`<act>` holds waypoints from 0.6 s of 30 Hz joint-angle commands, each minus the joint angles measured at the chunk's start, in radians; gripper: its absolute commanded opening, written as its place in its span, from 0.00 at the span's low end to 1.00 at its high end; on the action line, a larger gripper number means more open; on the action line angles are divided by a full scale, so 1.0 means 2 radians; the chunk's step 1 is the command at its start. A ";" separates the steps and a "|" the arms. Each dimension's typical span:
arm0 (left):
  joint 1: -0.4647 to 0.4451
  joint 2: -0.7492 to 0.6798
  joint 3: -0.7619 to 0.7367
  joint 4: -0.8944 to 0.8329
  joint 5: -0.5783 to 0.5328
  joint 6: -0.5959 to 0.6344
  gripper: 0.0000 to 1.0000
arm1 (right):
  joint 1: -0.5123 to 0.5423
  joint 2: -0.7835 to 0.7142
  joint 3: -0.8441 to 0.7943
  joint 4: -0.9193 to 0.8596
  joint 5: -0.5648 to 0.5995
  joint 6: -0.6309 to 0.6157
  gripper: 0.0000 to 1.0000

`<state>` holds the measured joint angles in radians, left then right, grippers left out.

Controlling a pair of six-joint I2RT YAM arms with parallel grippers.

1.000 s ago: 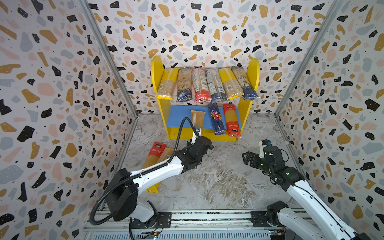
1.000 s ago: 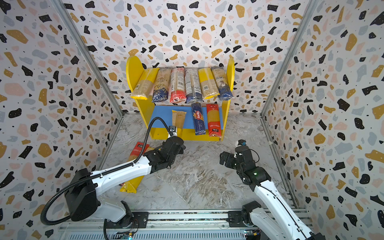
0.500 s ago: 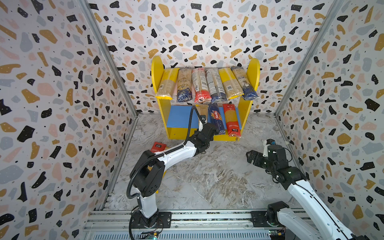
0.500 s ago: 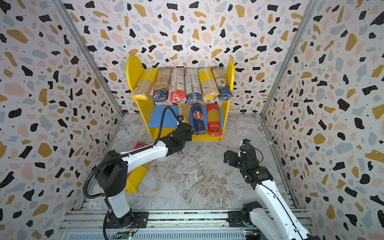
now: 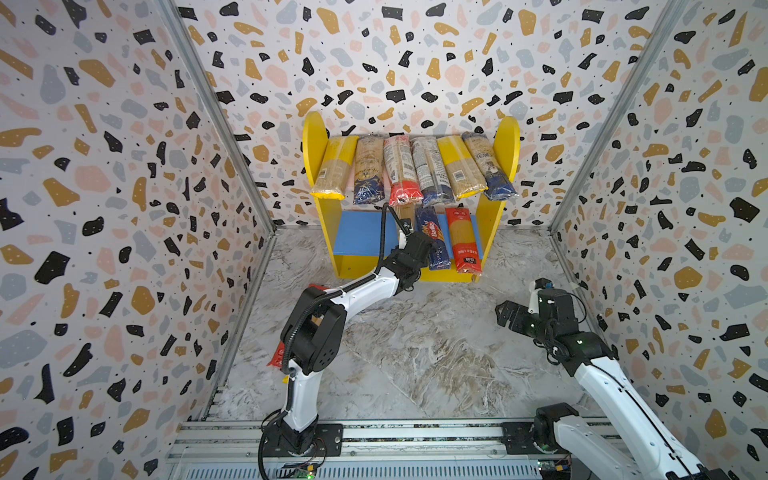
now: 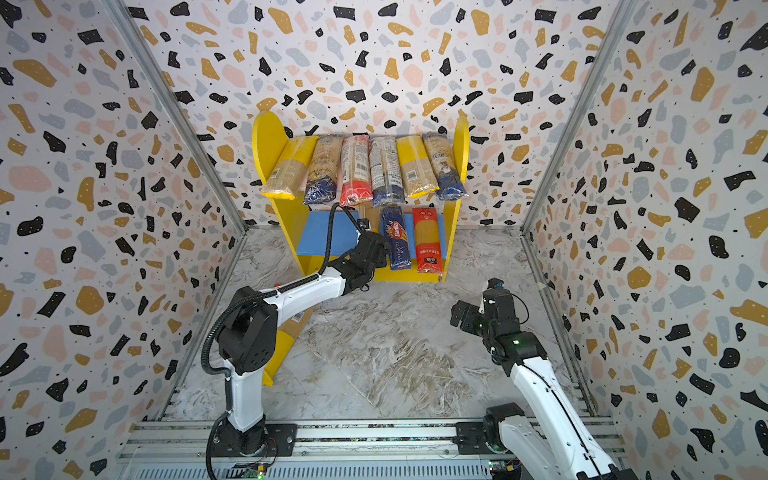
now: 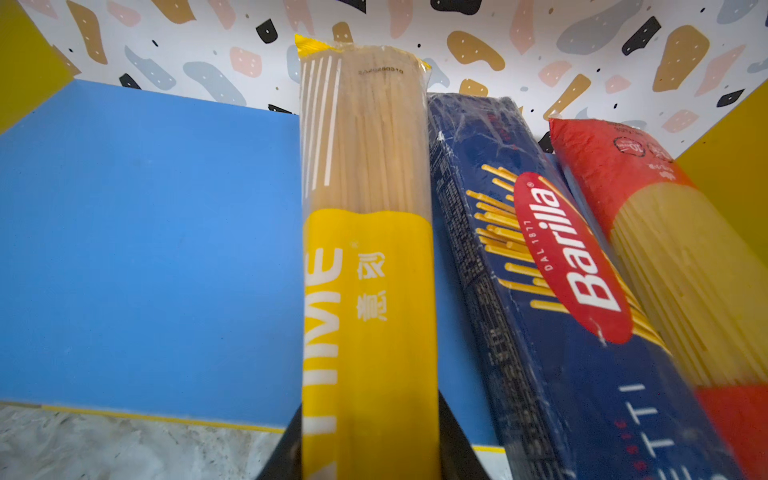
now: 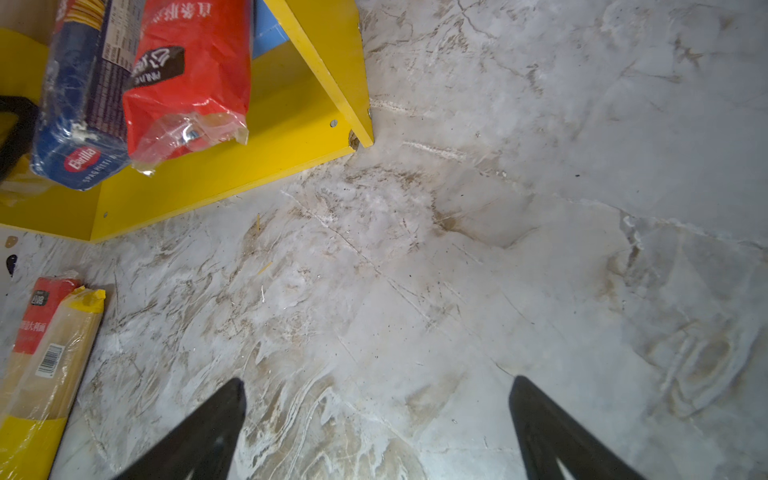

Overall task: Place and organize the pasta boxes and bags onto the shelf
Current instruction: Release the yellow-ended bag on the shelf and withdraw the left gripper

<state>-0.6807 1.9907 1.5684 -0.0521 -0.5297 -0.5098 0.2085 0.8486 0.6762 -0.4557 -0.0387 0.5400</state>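
1. Over the shelf's blue lower board (image 7: 145, 249), your left hand (image 5: 417, 246) clenches the yellow-ended clear spaghetti pack (image 7: 365, 187), long axis pointing straight inward, beside the blue Barilla box (image 7: 540, 299).
2. Your right hand (image 8: 378, 381): spread, empty, farther away.

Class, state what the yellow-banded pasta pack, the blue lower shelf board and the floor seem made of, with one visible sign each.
Yellow-banded pasta pack: glossy clear plastic film; noodles show through.
Blue lower shelf board: probably painted wood, matte, evenly coloured.
Floor: marble-look surface, grey-brown veining; stone or print unclear.
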 commanded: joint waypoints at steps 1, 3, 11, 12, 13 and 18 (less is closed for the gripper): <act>0.003 -0.014 0.024 0.059 -0.001 0.004 0.17 | -0.003 0.003 0.016 0.002 -0.006 -0.006 0.99; 0.003 -0.019 0.020 0.059 0.008 0.006 0.40 | -0.004 0.005 0.016 0.002 -0.007 -0.008 0.99; 0.001 -0.050 -0.028 0.087 0.033 0.020 0.89 | -0.005 0.011 0.016 0.013 -0.020 -0.009 0.99; 0.000 -0.052 -0.030 0.086 0.033 0.022 0.89 | -0.005 0.011 0.016 0.012 -0.021 -0.008 0.99; -0.001 -0.056 -0.035 0.086 0.034 0.024 0.89 | -0.005 0.009 0.016 0.012 -0.022 -0.008 0.99; -0.006 -0.084 -0.067 0.078 0.034 0.023 0.89 | -0.005 0.000 0.019 0.003 -0.021 -0.008 0.99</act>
<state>-0.6849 1.8622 1.4700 0.0727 -0.4675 -0.4812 0.2020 0.8738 0.6762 -0.4416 -0.0757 0.5327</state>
